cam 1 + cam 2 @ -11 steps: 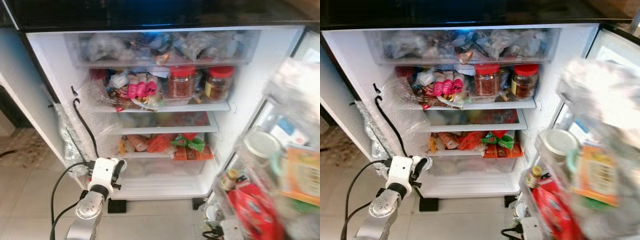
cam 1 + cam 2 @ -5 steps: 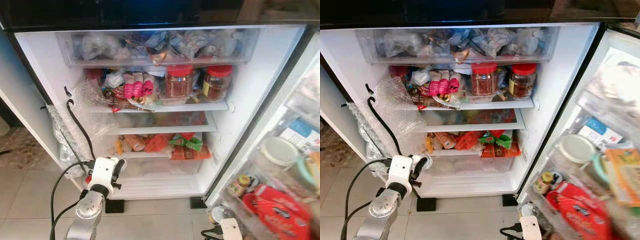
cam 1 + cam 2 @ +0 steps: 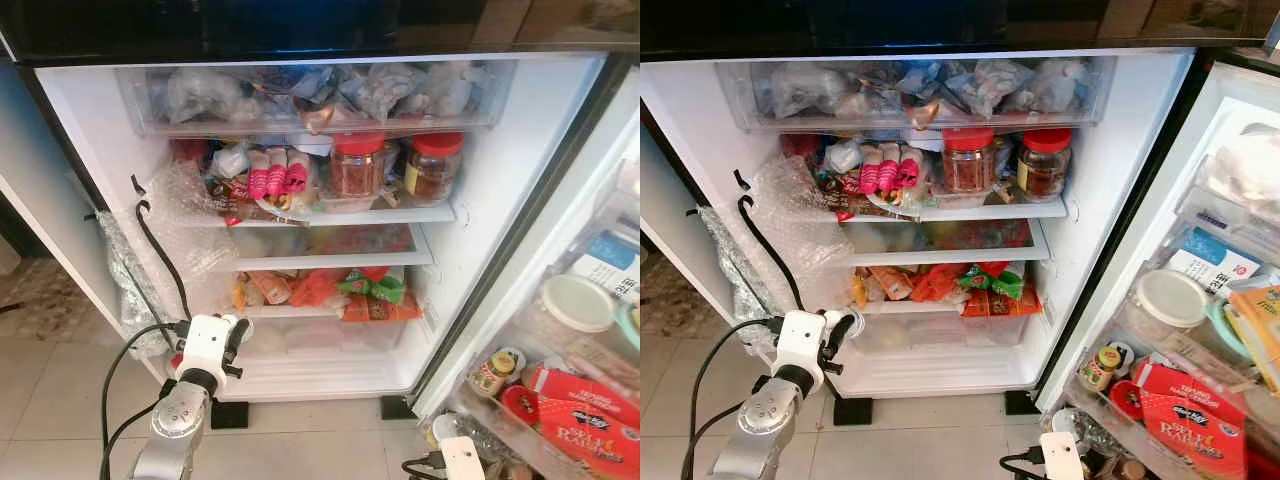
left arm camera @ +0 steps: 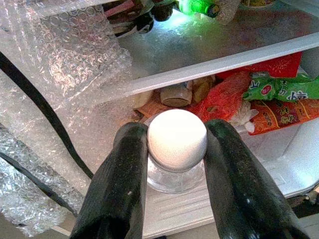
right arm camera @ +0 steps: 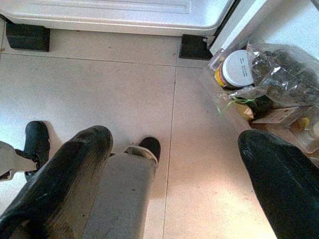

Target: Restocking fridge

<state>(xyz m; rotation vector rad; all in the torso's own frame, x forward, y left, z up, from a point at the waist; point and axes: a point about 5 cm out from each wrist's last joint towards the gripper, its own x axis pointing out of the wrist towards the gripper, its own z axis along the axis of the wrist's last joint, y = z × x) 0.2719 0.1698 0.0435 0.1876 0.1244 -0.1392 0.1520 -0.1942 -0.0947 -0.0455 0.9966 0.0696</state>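
Before the open fridge (image 3: 520, 150), your jar is not yet shelved.
Left gripper (image 4: 175, 149) clamps the white-capped jar (image 4: 176, 140); right gripper (image 5: 174, 164) hangs spread apart over the floor (image 5: 99, 84); placement remains.

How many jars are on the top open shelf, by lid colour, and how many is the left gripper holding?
Red-lid jars on the shelf: 2
White-cap jar held in the left gripper: 1
Total: 3
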